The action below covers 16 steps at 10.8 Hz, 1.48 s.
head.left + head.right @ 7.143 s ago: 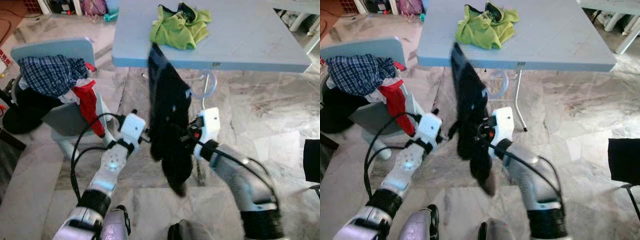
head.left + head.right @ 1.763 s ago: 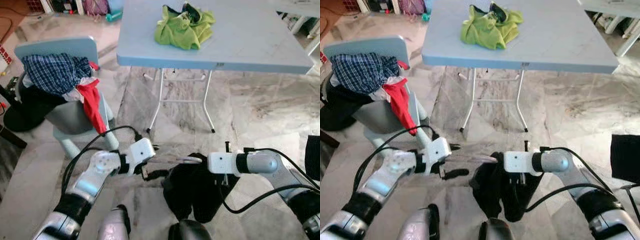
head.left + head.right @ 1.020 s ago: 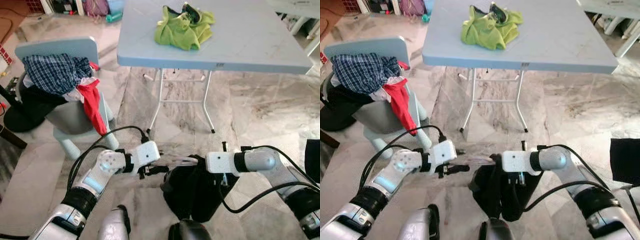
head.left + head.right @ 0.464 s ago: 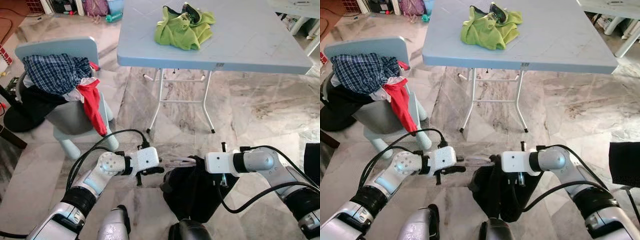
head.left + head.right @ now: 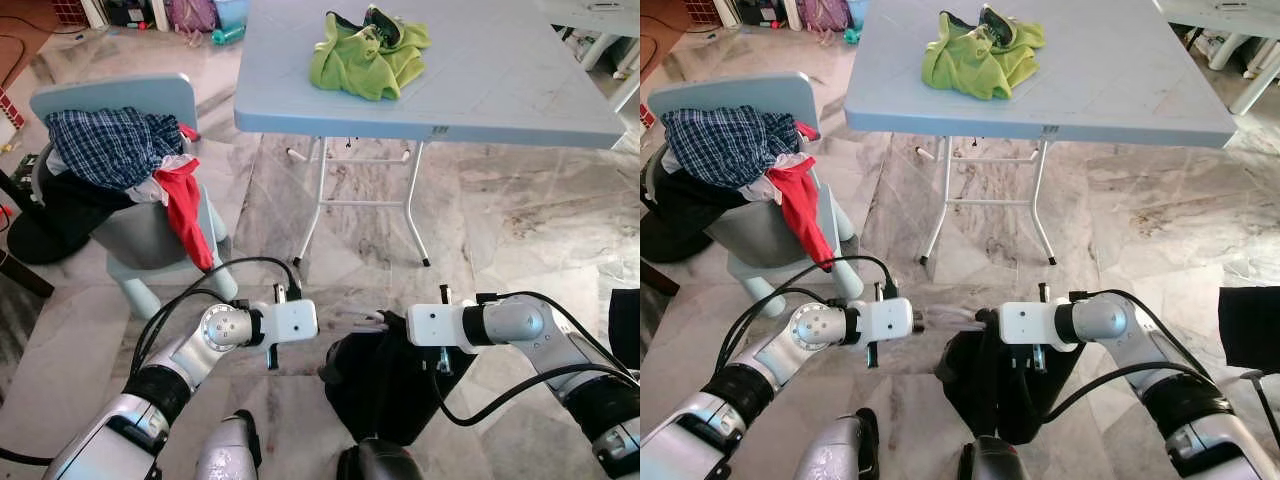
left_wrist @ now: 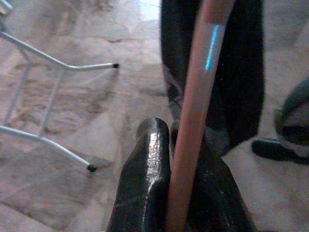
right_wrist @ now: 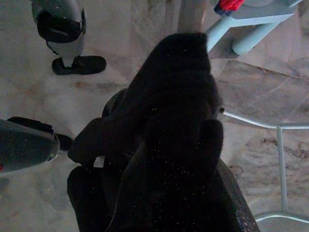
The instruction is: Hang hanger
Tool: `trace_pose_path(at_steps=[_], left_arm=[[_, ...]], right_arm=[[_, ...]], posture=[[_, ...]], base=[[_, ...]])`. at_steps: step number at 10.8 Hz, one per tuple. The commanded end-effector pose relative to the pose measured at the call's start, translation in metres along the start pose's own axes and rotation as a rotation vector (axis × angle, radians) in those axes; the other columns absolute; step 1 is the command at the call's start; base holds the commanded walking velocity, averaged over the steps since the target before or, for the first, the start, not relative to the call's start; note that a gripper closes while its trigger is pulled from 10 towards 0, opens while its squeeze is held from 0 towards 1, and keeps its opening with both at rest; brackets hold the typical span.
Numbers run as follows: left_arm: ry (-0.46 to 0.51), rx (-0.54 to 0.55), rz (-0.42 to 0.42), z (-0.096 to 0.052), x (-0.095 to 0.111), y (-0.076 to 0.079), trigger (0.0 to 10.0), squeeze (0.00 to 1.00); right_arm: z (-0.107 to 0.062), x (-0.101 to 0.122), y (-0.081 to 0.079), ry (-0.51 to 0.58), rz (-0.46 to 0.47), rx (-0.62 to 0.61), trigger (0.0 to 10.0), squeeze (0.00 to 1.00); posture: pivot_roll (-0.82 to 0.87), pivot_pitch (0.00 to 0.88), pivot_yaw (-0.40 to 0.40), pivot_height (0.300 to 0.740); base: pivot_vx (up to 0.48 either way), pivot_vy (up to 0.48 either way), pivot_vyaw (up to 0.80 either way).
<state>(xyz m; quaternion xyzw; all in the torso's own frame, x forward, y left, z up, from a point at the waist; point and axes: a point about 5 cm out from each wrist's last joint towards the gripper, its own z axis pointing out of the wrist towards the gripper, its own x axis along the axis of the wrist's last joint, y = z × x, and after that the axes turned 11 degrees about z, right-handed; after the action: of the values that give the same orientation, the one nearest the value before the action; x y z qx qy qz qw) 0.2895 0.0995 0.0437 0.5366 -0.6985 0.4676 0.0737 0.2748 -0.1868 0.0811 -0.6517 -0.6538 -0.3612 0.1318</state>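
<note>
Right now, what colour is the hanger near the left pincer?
Pale pink hanger, shown best in the left wrist view.

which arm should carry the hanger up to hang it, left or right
Left, probably. The left gripper is already close to the pink hanger bar, while the right gripper is buried in the black garment, so it looks better suited to steadying the cloth.

Colours and patterns showing in the room

Pink hanger (image 6: 190, 125) carrying black garment (image 5: 385, 385); lime-green shirt (image 5: 368, 52) lying on pale blue table (image 5: 500, 90); blue-checked cloth (image 5: 105, 145) and red cloth (image 5: 185, 215) draping over light blue chair (image 5: 120, 100); grey-veined marble floor (image 5: 500, 230).
</note>
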Motion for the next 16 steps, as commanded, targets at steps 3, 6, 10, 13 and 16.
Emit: trace_pose_path(at_steps=[3, 6, 10, 13, 16], left_arm=[[0.017, 0.175, -0.129, -0.008, -0.009, -0.012, 0.0, 0.0], [0.058, 0.309, -0.168, -0.013, -0.008, -0.024, 0.0, 0.0], [0.061, 0.329, -0.183, -0.011, -0.009, -0.023, 0.0, 0.0], [0.08, 0.331, -0.212, -0.008, -0.007, -0.018, 0.0, 0.0], [0.1, 0.353, -0.256, -0.006, -0.006, -0.017, 0.0, 0.0]], right_arm=[[-0.003, 0.014, 0.006, 0.048, -0.059, -0.015, 10.0, 0.0], [-0.005, 0.013, 0.01, 0.043, -0.067, -0.026, 10.0, 0.0], [-0.005, 0.016, 0.015, 0.061, -0.046, -0.029, 10.0, 1.0], [-0.013, 0.02, 0.033, 0.108, -0.045, -0.169, 10.0, 1.0], [-0.015, 0.02, 0.042, 0.129, -0.032, -0.291, 10.0, 1.0]], posture=[[-0.06, 0.148, -0.074, 0.74], [-0.05, 0.144, -0.078, 0.74], [-0.05, 0.143, -0.08, 0.74], [-0.05, 0.142, -0.085, 0.74], [-0.05, 0.145, -0.084, 0.74]], base=[[0.0, 0.0, 0.0], [0.0, 0.0, 0.0], [0.0, 0.0, 0.0], [0.0, 0.0, 0.0], [0.0, 0.0, 0.0]])
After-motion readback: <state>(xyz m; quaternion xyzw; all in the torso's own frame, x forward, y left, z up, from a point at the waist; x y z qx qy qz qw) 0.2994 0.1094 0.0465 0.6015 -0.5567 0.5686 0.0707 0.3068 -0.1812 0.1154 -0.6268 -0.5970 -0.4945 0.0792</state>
